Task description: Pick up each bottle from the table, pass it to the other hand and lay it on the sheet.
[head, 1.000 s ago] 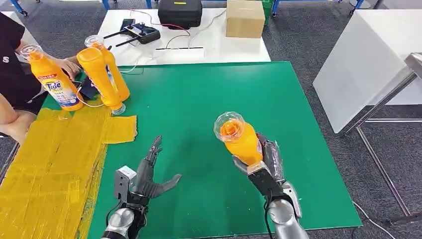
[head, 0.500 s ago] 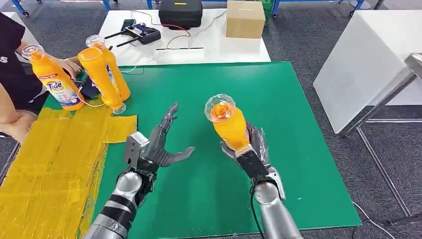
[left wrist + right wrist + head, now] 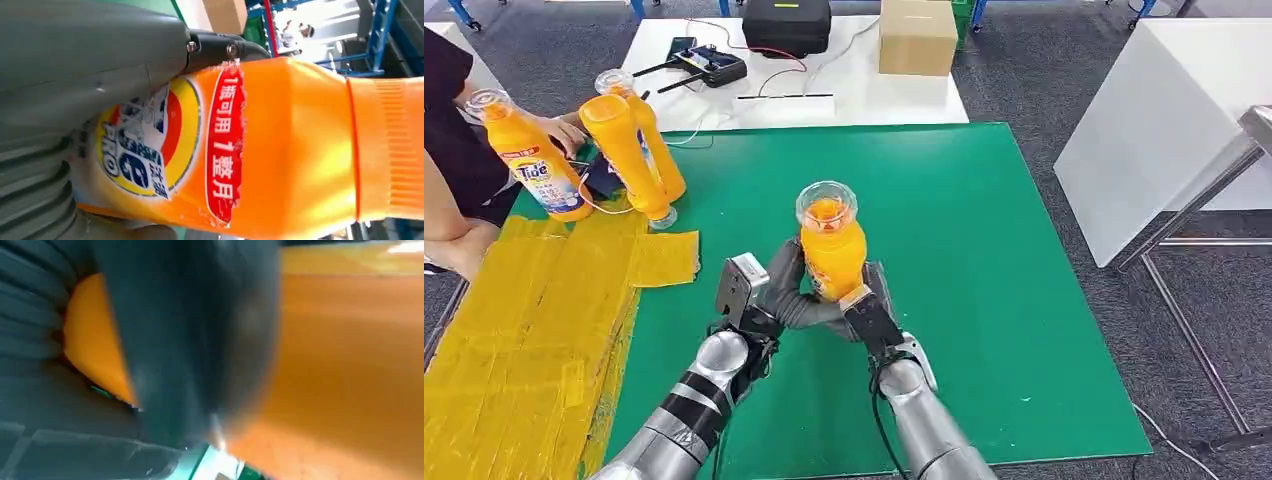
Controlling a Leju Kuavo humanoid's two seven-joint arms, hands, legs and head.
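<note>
A: How are the hands posed?
B: The orange bottle [image 3: 831, 258] is held upright above the green mat [image 3: 984, 250], with its clear cap uppermost. It is grasped low down by the right hand [image 3: 871, 312], while the left hand [image 3: 776, 295] is wrapped against its side.

A: Is the bottle gripped by the left hand too?
B: Contact is seen; a firm grasp cannot be told. The yellow sheet [image 3: 524, 330] lies well apart.

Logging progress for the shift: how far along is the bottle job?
No bottle lies on the yellow sheet yet. Mid-handover: right hand holds an orange Tide bottle upright, left hand closing around it. Left: laying it down, then the three bottles by the person.
</note>
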